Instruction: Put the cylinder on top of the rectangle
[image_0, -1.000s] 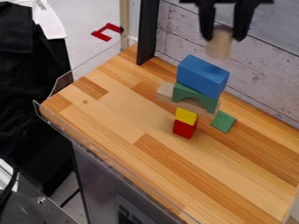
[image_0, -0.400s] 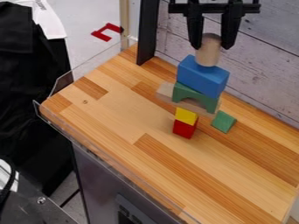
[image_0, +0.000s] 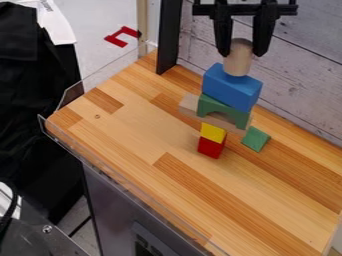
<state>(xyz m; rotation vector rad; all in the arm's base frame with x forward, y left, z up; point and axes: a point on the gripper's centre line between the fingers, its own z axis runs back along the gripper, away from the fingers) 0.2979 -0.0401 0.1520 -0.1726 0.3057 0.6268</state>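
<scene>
Going front to back, you've got the red block (image_0: 211, 148) with the yellow block (image_0: 213, 132) on top, then the pale wooden plank under the green arch (image_0: 224, 109) carrying the blue rectangular block (image_0: 231, 87). Your wooden cylinder (image_0: 238, 60) is upright at the top of that blue one, looks seated to me, and your gripper (image_0: 244, 54) has its fingers closed around it. Green triangular block (image_0: 256, 139) sits off right. So carrying and placing look basically done, imo; you just need to let go and back off gently.
</scene>
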